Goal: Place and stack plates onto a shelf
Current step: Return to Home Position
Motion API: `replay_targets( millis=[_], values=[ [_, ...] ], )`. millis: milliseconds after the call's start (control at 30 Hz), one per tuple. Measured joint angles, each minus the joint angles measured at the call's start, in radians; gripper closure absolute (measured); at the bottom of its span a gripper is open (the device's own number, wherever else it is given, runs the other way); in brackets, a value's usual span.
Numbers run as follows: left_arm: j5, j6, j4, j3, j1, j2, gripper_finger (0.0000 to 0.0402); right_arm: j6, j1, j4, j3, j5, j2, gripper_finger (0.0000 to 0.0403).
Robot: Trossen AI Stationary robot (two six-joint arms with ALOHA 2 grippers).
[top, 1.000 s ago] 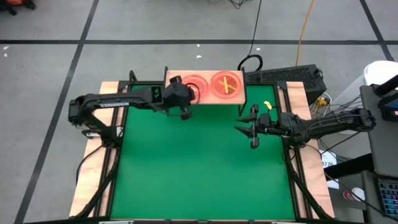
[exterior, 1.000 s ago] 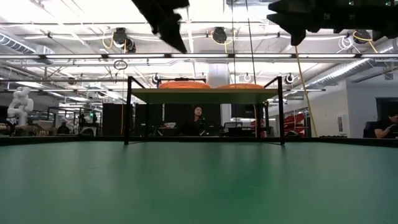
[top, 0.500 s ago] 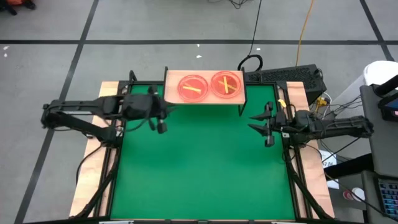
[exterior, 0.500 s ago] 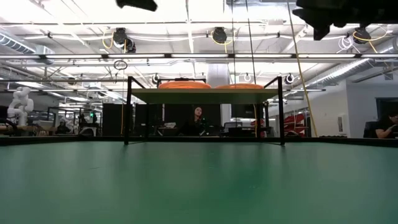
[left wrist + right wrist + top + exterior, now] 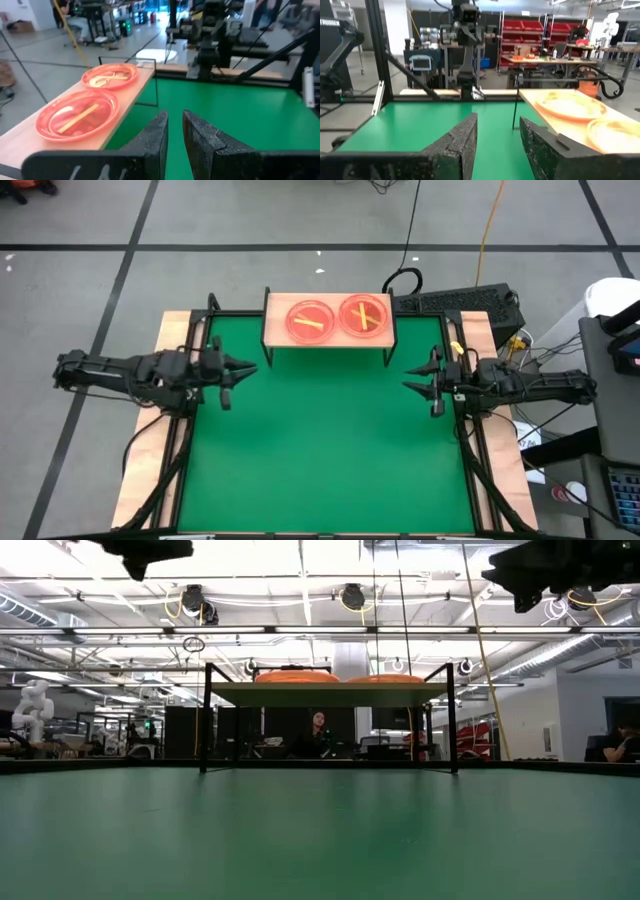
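The light-wood shelf (image 5: 328,338) stands on thin black legs at the table's far edge. Two stacks of orange-pink plates rest on its board. The left stack (image 5: 309,320) has a single yellow stripe on top; the right stack (image 5: 364,315) shows crossed yellow stripes. The left wrist view shows both stacks (image 5: 77,115) (image 5: 110,77); in the right wrist view they are pale ovals (image 5: 570,107). My left gripper (image 5: 250,367) hovers near the table's left edge, open by a narrow gap (image 5: 175,120), holding nothing. My right gripper (image 5: 408,378) hovers near the right edge, open (image 5: 498,122), holding nothing.
The green tabletop (image 5: 320,450) lies bare between the two arms. Black frame rails run along its left and right edges. A dark keyboard (image 5: 460,302) and cables sit beyond the far right corner. A person (image 5: 318,725) sits in the room behind the shelf.
My left gripper has drawn back from above the left plate stack toward the table's left edge and a little toward the near edge, leaving the stack uncovered on the shelf. My right gripper has pulled back slightly toward the right edge. The plates have stayed in place.
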Motion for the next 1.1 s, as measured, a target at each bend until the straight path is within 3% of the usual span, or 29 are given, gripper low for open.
replay_targets(
  millis=[267, 433, 567, 1100],
  values=[
    [-0.016, 0.006, 0.010, -0.130, -0.040, -0.237, 0.0337, 0.003, 0.000, -0.007, -0.084, 0.007, -0.128, 0.0271],
    [-0.019, 0.007, 0.052, -0.235, -0.043, -0.378, 0.0337, 0.023, -0.002, 0.063, -0.206, 0.136, -0.228, 0.0271],
    [-0.017, 0.002, 0.072, -0.312, -0.043, -0.468, 0.0337, 0.058, -0.002, 0.065, -0.271, 0.157, -0.276, 0.0271],
    [0.036, -0.023, 0.176, -0.547, -0.042, -0.615, 0.0337, 0.139, -0.002, 0.052, -0.338, 0.154, -0.289, 0.0271]
  ],
)
